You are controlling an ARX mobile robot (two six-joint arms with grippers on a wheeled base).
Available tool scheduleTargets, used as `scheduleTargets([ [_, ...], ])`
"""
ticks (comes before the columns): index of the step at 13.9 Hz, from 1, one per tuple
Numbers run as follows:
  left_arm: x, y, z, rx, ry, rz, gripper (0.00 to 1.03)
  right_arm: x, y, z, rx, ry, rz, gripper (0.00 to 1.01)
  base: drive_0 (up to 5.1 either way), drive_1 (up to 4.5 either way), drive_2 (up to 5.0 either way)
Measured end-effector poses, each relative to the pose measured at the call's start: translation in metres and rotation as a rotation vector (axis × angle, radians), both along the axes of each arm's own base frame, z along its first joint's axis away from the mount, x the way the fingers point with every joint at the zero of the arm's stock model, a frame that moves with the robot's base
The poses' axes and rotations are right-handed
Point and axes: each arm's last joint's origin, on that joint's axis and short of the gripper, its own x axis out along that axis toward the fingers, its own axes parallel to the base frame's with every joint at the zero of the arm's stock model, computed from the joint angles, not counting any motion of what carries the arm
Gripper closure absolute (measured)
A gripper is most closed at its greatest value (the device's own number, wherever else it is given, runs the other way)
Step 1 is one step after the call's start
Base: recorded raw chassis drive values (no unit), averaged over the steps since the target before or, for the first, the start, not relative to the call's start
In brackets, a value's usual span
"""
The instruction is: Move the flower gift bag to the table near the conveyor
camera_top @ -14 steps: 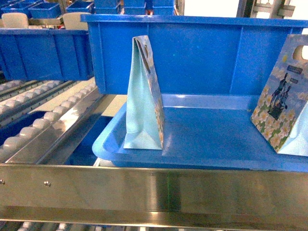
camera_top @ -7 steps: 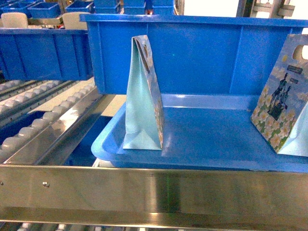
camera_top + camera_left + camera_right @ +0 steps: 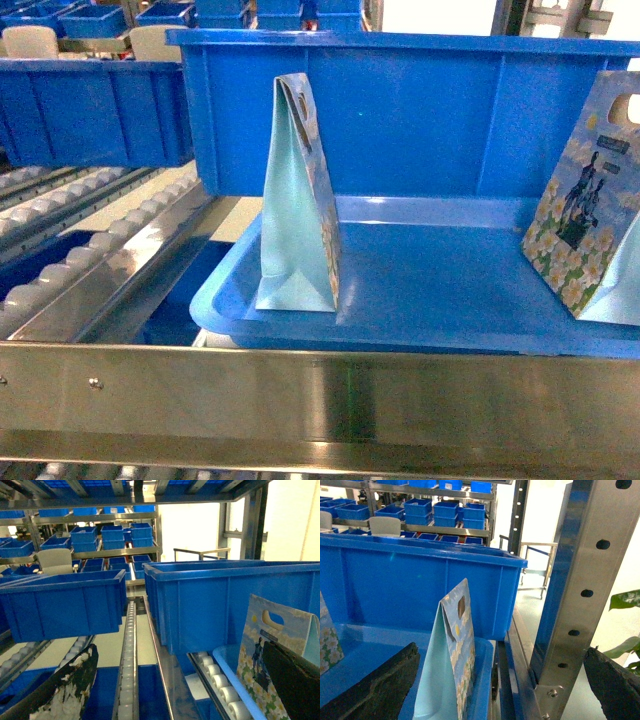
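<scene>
Pale-blue paper gift bag with flowered face stands upright in shallow blue tray, at roughly 9 o'clock of tray floor, edge-on to head camera. Second flowered bag leans at 3 o'clock. Tall blue bin sits behind tray at 12 o'clock, contents hidden. Roller lanes of conveyor run at 9 o'clock.

Left hand: fingers spread, nothing between; a flowered bag at its 2 o'clock. Right hand: spread, empty; a bag at 11 o'clock, near. Judgement: right arm looks nearer its bag. Desk not in view.
</scene>
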Motion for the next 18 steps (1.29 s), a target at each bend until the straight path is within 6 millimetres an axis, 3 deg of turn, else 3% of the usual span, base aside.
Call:
scheduleTargets([
  [5, 0.0, 0.0, 0.0, 0.0, 0.0, 0.0, 0.05, 0.029, 0.011, 0.021, 0.012, -0.043, 0.017, 0.03, 0.0, 0.0, 0.0],
  [12, 0.0, 0.0, 0.0, 0.0, 0.0, 0.0, 0.05, 0.089, 0.014, 0.039, 0.091, 0.002, 0.06, 0.03, 0.0, 0.0, 0.0],
  [15, 0.0, 0.0, 0.0, 0.0, 0.0, 0.0, 0.05, 0.11, 0.015, 0.028, 0.094, 0.087, 0.084, 0.03, 0.0, 0.0, 0.0],
  [16, 0.0, 0.0, 0.0, 0.0, 0.0, 0.0, 0.05, 0.127, 0.018, 0.019, 0.124, 0.155, 0.143, 0.03, 0.0, 0.0, 0.0],
  [18, 0.0, 0.0, 0.0, 0.0, 0.0, 0.0, 0.05, 0.13, 0.018, 0.009, 0.121, 0.201, 0.145, 0.03, 0.0, 0.0, 0.0],
])
